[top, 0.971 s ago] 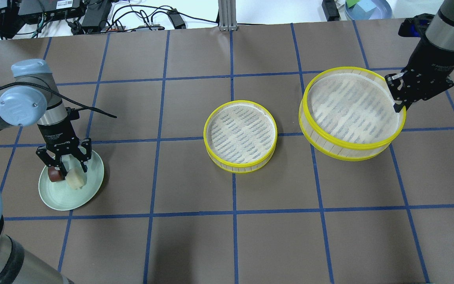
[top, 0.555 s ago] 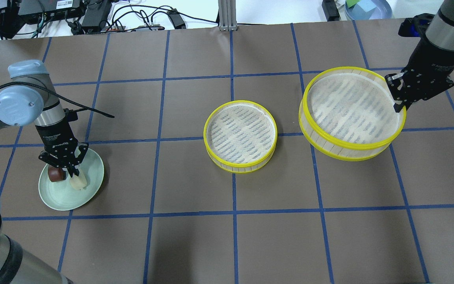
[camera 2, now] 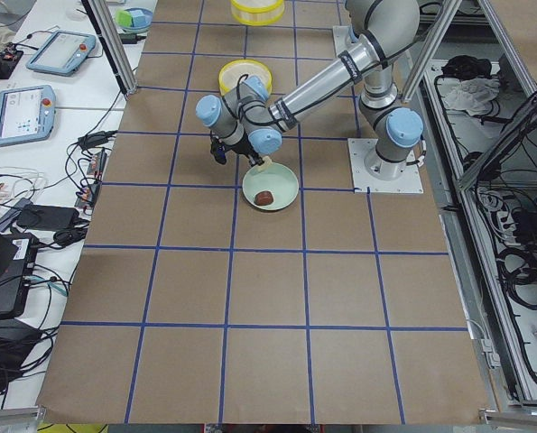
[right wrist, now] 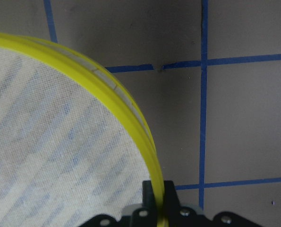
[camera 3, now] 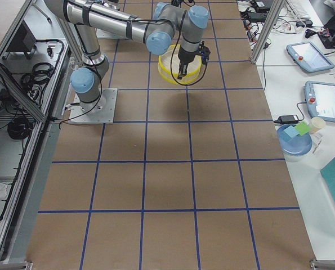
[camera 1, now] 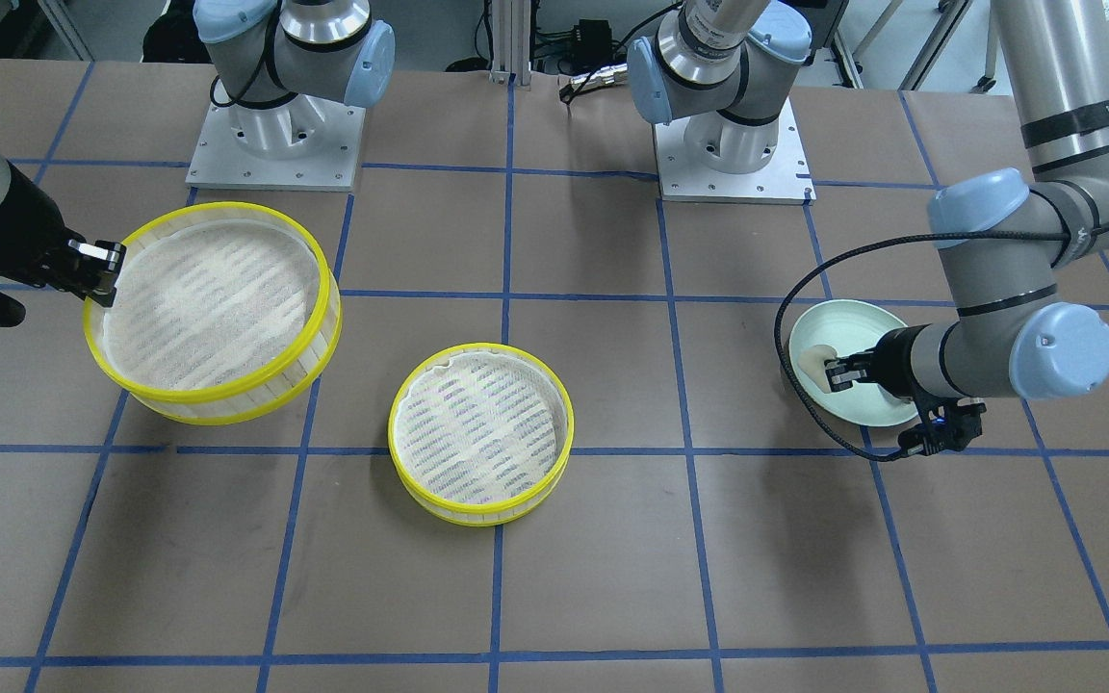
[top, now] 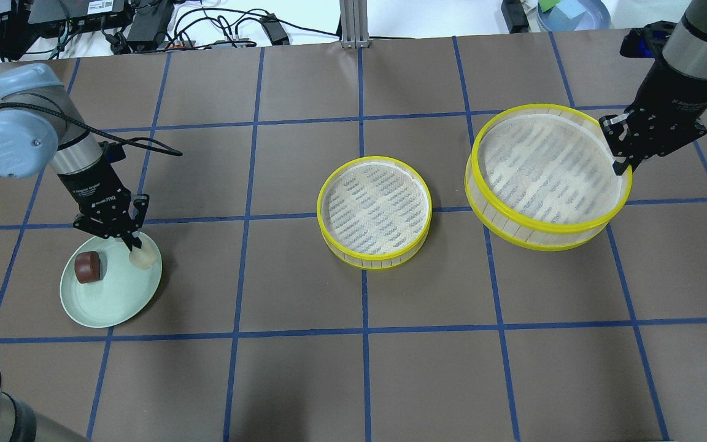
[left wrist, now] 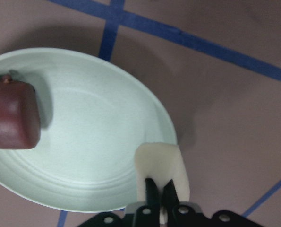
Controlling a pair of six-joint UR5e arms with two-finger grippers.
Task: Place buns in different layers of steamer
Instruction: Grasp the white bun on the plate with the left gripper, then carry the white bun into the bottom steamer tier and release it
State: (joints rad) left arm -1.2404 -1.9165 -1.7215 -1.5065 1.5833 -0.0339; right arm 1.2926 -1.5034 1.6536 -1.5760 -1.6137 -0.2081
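Looking from the front-facing camera, the left pincer [camera 1: 832, 371] is seen closed on the cream-white bun [camera 1: 812, 360] over the pale green plate [camera 1: 858, 322], at the plate's side toward the trays. The right pincer [camera 1: 102, 277] is clamped on the yellow rim of the raised steamer tray [camera 1: 227, 392], which is held tilted above the desk [camera 1: 709, 577], with a shadow cast beneath it. The second steamer tray [camera 1: 482, 512] is set flat on the desk, between the plate and the raised steamer tray and apart from both.

From overhead, the dark reddish-brown bun [top: 88, 267] is shown lying on the plate's left part, apart from the cream-white bun, which is held over the plate's right rim.

In the exterior left view, the dark reddish-brown bun is seen inside the plate, with the near arm bent over the plate's far edge.

In the exterior right view, the near arm is seen at the raised steamer tray.

In the left wrist view, the bun's near end is pinched between almost-closed fingers; whether it touches the plate cannot be told.

In the right wrist view, the yellow rim is gripped between the two fingers, one inside and one outside.
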